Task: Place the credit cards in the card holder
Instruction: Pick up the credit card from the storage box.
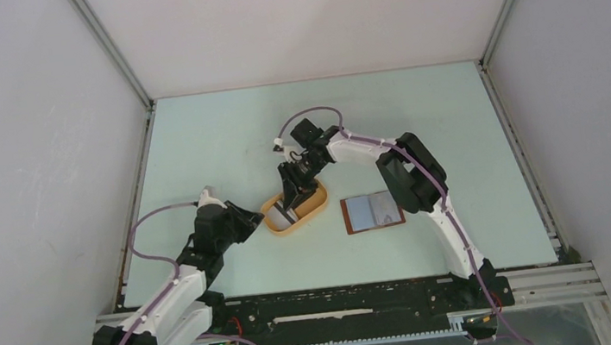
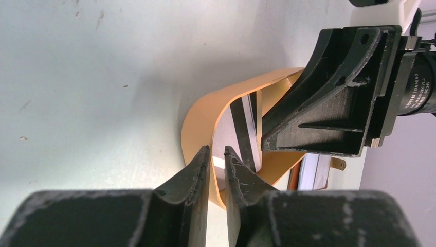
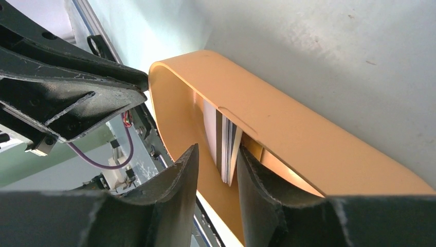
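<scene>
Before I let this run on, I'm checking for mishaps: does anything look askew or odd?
The credit cards stand on edge inside the orange tray, between the right hand's fingers, rather than flat. The card holder lies open beside it. Nothing looks spilled or damaged.

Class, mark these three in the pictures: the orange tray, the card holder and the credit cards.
orange tray (image 3: 308,144), right wrist view, outer wall.
card holder (image 1: 373,212), top external view, pale inner face.
credit cards (image 3: 228,154), right wrist view, stacked edges.
</scene>
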You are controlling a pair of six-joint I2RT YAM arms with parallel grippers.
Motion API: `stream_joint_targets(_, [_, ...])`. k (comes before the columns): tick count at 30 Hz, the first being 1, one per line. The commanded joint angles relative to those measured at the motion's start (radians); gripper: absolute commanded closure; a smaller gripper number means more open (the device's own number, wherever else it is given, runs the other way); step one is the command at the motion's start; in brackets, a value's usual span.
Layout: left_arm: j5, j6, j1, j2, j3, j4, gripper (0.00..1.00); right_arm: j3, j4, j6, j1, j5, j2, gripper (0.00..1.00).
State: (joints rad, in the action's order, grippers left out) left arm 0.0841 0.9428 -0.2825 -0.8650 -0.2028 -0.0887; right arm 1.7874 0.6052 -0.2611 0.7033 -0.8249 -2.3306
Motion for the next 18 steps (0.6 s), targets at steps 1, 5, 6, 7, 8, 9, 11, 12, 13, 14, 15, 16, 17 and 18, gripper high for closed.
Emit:
stream_joint_targets(1, [0.011, -0.008, -0.006, 0.022, 0.014, -0.016, 0.79, -0.009, -0.031, -0.015, -0.010, -0.046, 0.062, 0.60])
stream_joint_targets(5, [0.015, -0.009, -0.006, 0.026, 0.014, -0.014, 0.79, -0.006, -0.041, -0.033, -0.011, -0.069, 0.046, 0.62])
stream_joint_targets(6, [0.015, -0.009, -0.006, 0.027, 0.014, -0.014, 0.79, -0.005, -0.045, -0.037, -0.011, -0.074, 0.044, 0.63])
stream_joint_targets(7, [0.016, -0.009, -0.006, 0.027, 0.014, -0.013, 0.79, -0.006, -0.046, -0.040, -0.011, -0.076, 0.042, 0.65])
stream_joint_targets(8, [0.016, -0.009, -0.006, 0.029, 0.013, -0.013, 0.79, -0.005, -0.049, -0.042, -0.013, -0.078, 0.040, 0.68])
stream_joint_targets(9, [0.016, -0.009, -0.006, 0.029, 0.014, -0.013, 0.79, -0.006, -0.048, -0.045, -0.014, -0.079, 0.040, 0.70])
stream_joint_targets(11, [0.016, -0.009, -0.006, 0.030, 0.012, -0.011, 0.79, -0.005, -0.053, -0.047, -0.017, -0.079, 0.038, 0.73])
stream_joint_targets(12, [0.017, -0.009, -0.006, 0.030, 0.011, -0.010, 0.79, -0.005, -0.053, -0.050, -0.018, -0.081, 0.036, 0.75])
stream_joint_targets(13, [0.018, -0.009, -0.006, 0.029, 0.011, -0.011, 0.79, -0.005, -0.055, -0.051, -0.020, -0.084, 0.034, 0.75])
stream_joint_targets(14, [0.018, -0.010, -0.006, 0.029, 0.009, -0.011, 0.79, -0.006, -0.056, -0.052, -0.021, -0.086, 0.033, 0.75])
stream_joint_targets(15, [0.019, -0.010, -0.006, 0.028, 0.009, -0.011, 0.79, -0.007, -0.056, -0.052, -0.019, -0.086, 0.031, 0.75])
stream_joint_targets(16, [0.019, -0.010, -0.006, 0.028, 0.009, -0.012, 0.79, -0.007, -0.058, -0.052, -0.018, -0.087, 0.030, 0.74])
stream_joint_targets(17, [0.019, -0.010, -0.006, 0.025, 0.009, -0.013, 0.79, -0.007, -0.058, -0.053, -0.016, -0.090, 0.026, 0.74])
stream_joint_targets(18, [0.020, -0.010, -0.006, 0.023, 0.009, -0.016, 0.79, -0.005, -0.059, -0.054, -0.014, -0.095, 0.023, 0.73])
